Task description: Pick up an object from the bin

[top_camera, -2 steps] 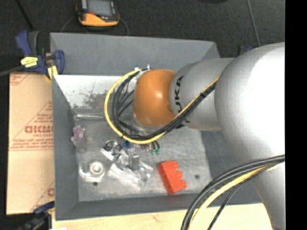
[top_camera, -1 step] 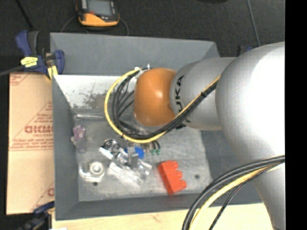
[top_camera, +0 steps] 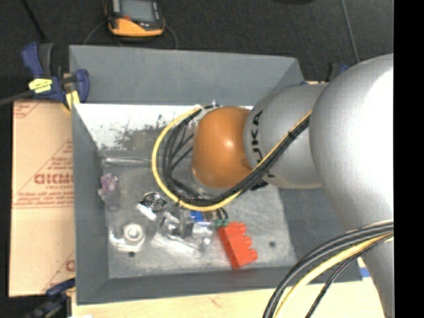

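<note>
grey metal bin [top_camera: 199, 78], scuffed floor, and the red toy block [top_camera: 237, 244] lies flat on it, our marker. just left of the block, a heap of clear, silver and blue bits [top_camera: 180, 229]. further left, a white round piece [top_camera: 132, 234]. up and well left of the block, a small purple-tinted thing [top_camera: 107, 185]. right of the block, a dark speck [top_camera: 272, 245].

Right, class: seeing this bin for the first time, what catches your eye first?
The silver arm with its rounded orange cover dominates, reaching in from the right over the middle of the bin. Next comes the red studded block on the floor near the bottom wall, just right of a heap of clear and metal bits.
</note>
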`<state>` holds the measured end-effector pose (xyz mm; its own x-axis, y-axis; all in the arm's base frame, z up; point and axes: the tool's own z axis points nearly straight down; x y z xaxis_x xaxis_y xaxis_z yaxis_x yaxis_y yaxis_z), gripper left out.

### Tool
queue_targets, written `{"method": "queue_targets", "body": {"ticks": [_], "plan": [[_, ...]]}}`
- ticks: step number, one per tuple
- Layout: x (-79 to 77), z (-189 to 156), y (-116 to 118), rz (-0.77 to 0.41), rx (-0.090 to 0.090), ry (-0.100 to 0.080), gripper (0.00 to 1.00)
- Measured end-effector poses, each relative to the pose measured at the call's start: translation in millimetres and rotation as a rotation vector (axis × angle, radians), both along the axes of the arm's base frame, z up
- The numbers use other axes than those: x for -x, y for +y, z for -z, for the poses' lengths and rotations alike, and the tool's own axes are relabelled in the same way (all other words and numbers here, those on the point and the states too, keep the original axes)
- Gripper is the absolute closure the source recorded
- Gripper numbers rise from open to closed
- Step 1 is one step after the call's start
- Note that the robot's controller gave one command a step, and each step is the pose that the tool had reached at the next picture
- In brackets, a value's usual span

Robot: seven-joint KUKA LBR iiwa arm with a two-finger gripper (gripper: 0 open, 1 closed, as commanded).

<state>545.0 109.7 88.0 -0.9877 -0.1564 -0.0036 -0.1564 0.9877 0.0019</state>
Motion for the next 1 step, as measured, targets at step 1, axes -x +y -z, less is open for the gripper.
{"method": "queue_targets", "body": {"ticks": [1], "plan": [[-9.2, 4.1, -8.3, -0.002, -0.002, 0.005, 1.00]]}}
